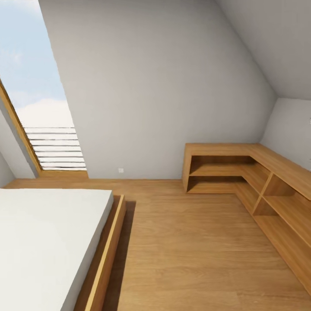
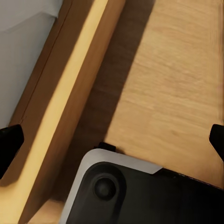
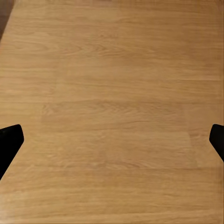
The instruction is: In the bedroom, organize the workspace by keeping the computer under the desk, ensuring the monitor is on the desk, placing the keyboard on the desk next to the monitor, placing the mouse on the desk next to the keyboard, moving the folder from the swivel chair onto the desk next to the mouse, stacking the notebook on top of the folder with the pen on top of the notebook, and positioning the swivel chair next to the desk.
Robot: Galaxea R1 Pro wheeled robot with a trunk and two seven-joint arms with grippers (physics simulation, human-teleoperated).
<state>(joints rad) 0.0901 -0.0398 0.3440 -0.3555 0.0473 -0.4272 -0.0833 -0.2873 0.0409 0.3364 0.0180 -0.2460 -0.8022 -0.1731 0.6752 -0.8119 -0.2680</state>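
Light-wood floor [image 1: 190,242]: plank boards running across the room in the head view, bare between the bed and the corner shelving.
Bed [image 1: 43,242]: white mattress on a low light-wood frame [image 1: 106,255], at the near left of the head view; its side rail throws a dark shadow onto the floor.
Corner shelving [image 1: 242,172]: low L-shaped light-wood unit with open compartments, against the far wall and running along the right wall toward the camera.
Walls [image 1: 151,86]: pale grey, the far one upright under a sloping ceiling; a small white outlet plate [image 1: 121,170] sits low on it, just above the floor.
Window [image 1: 39,108]: tall slanted opening at far left with a wooden frame, sky and cloud behind, thin dark horizontal railing bars across its lower part.
Task's things: no computer, monitor, keyboard, mouse, folder, swivel chair or desk in these views, so I cannot tell where they are.
Left gripper [image 2: 112,140]: two black fingertips at opposite edges of the left wrist view, jaws spread wide with nothing between them; below lie the bed frame's rail, the floor, and a grey-rimmed black part of the robot base [image 2: 130,196].
Right gripper [image 3: 112,140]: black fingertips at opposite edges of the right wrist view, jaws spread wide, nothing held, bare floor planks beneath.
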